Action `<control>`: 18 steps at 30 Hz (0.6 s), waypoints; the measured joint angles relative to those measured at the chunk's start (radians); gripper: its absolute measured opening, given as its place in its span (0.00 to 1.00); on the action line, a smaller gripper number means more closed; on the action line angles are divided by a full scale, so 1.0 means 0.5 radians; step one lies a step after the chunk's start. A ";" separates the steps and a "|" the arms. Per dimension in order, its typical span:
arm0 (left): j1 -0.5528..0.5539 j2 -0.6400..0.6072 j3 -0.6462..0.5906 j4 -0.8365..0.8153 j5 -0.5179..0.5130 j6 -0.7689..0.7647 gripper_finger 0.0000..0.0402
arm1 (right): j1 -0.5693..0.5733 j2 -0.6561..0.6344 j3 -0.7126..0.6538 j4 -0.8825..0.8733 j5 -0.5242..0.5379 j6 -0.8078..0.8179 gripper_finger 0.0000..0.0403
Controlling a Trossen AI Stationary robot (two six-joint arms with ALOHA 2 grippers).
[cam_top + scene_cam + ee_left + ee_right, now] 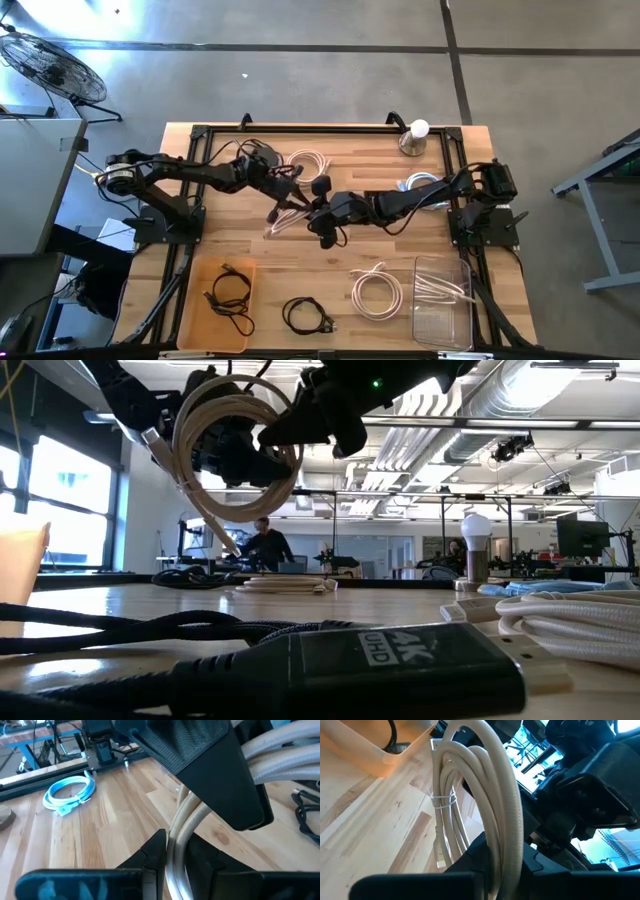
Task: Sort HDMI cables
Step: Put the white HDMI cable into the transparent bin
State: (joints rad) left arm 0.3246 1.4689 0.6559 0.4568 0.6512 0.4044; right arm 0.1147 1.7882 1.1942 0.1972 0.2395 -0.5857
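Lettering "4K UHD" shows on a black HDMI plug (400, 660) in the low view alone. Above mid-counter (230, 240), both the left gripper (288, 205) and the right gripper (318, 212) clamp one cream cable coil (235, 445). The high, low and left wrist views show a pale blue coil (70, 794).

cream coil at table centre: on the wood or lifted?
Lifted. The cream coil hangs clear above the table, gripped by both the left pincer and right pincer.
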 joint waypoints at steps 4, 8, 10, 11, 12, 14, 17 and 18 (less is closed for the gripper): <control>-0.002 -0.001 0.000 -0.016 -0.047 0.014 0.15 | 0.002 0.000 0.000 -0.013 0.002 0.001 0.08; -0.005 -0.004 0.000 -0.056 -0.216 0.084 0.15 | -0.002 0.003 -0.001 -0.053 0.019 0.001 0.08; -0.005 -0.004 0.000 -0.056 -0.217 0.126 0.15 | -0.002 0.003 0.000 -0.057 0.019 0.001 0.08; -0.005 -0.004 0.000 -0.057 -0.218 0.128 0.15 | -0.002 0.002 -0.001 -0.059 0.017 0.001 0.08; -0.008 -0.004 0.000 -0.056 -0.221 0.128 0.15 | -0.002 0.002 -0.001 -0.062 0.017 0.001 0.08; -0.026 -0.004 0.000 -0.053 -0.244 0.128 0.15 | -0.002 0.002 0.000 -0.069 0.005 0.001 0.08; -0.057 -0.004 0.000 -0.054 -0.287 0.126 0.14 | -0.001 0.002 0.000 -0.078 -0.003 0.002 0.08; -0.065 -0.004 0.000 -0.054 -0.333 0.126 0.14 | -0.001 0.002 0.000 -0.086 -0.006 0.002 0.08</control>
State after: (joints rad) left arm 0.2920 1.4670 0.6559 0.4297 0.4849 0.4675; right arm 0.1143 1.7893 1.1941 0.1543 0.2365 -0.5849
